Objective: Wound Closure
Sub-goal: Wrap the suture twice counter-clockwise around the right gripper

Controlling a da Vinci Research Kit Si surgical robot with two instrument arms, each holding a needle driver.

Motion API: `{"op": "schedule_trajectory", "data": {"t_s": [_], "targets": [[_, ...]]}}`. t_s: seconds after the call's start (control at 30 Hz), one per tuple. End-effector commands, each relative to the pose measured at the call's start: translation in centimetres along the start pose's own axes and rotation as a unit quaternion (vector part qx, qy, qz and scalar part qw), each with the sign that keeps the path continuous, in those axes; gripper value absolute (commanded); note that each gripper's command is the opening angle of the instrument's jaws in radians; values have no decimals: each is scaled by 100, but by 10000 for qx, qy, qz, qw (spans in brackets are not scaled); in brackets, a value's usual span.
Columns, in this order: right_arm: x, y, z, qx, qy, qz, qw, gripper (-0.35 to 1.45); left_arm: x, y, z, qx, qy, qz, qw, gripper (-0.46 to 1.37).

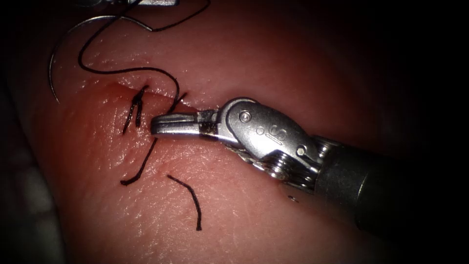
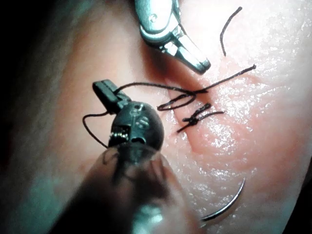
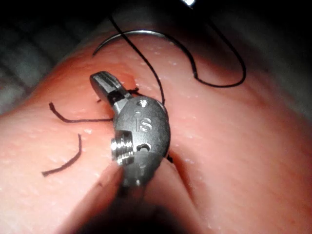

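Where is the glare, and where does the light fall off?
Endoscope view: glare on right tool, shut, empty; edges fall dark, free needle dim left of the cut. Left wrist view: sheen on tissue, left tool shadowed, holding thread. Right wrist view: background dark.

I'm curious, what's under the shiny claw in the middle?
Under the right tool lies the tissue with thread beside its shut jaws. What its metal covers cannot be seen.

Needle [image 1: 58,54] on tissue [image 1: 273,63], left of cut [image 1: 146,98].
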Motion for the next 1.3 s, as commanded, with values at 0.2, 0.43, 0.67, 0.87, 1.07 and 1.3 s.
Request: {"op": "schedule_trajectory", "data": {"t_s": [0.2,0.43,0.67,0.87,1.07,1.3], "targets": [[-8,4,29,-275,-63,81,9996,-35,2,2,-6,103,-700,-192,9973,-35],[-22,13,61,-515,-144,26,9986,-35,7,5,-11,210,-1078,-469,9928,-35],[-25,32,73,-1051,-55,16,9944,-35,11,9,-16,395,-1660,-710,9828,-35],[-20,45,76,-1449,257,2,9891,-35,13,15,-25,536,-2050,-849,9736,-35],[-9,54,73,-1939,540,125,9794,-35,10,24,-37,620,-2160,-964,9696,-35],[3,61,62,-2368,788,348,9677,-35,6,40,-52,718,-2205,-1058,9670,-35]]}}
